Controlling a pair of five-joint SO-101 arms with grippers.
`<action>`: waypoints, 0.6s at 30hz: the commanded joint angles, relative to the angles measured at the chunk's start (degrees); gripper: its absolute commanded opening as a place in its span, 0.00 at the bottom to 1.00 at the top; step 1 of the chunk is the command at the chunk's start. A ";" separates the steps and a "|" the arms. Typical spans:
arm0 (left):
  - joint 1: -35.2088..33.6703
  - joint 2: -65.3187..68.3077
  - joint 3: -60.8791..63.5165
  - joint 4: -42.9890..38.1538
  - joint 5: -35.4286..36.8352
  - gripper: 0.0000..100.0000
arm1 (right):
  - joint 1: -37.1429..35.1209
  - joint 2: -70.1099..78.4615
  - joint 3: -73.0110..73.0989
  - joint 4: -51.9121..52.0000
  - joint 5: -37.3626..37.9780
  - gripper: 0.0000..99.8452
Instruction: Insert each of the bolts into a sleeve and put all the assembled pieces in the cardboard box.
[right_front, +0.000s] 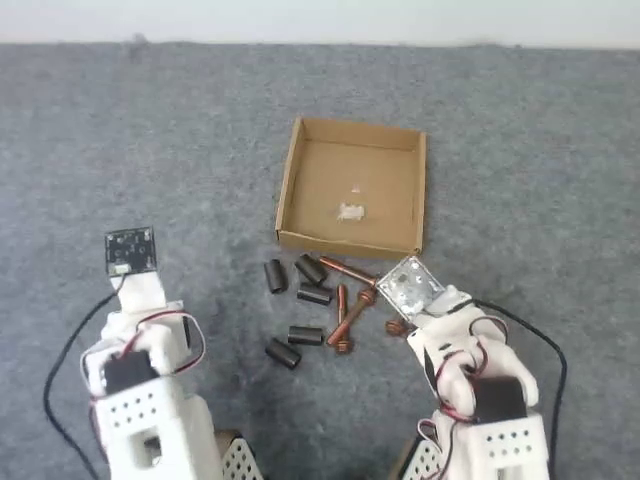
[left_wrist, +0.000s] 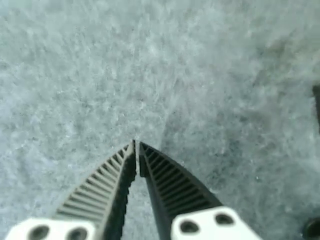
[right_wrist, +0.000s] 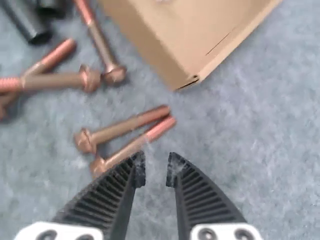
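R gripper (right_wrist: 156, 166) part-open, just beside two bolts (right_wrist: 125, 125).

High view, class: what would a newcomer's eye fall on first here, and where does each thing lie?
The open brown cardboard box sits mid-table on the grey carpet, holding a small white scrap. Just in front of it lie scattered copper-coloured bolts and short black cylindrical sleeves. The right gripper hangs slightly open close to two of the bolts, near the box's corner.
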 joint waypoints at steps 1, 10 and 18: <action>-0.26 11.87 -6.20 -4.40 -0.09 0.01 | -0.40 13.93 -8.26 0.22 4.75 0.07; -0.26 15.56 -8.04 -4.75 -0.09 0.04 | -0.57 33.98 -15.82 -1.71 26.81 0.07; -0.35 15.56 -8.04 -4.75 1.76 0.13 | -2.95 34.68 -15.82 -6.64 32.70 0.18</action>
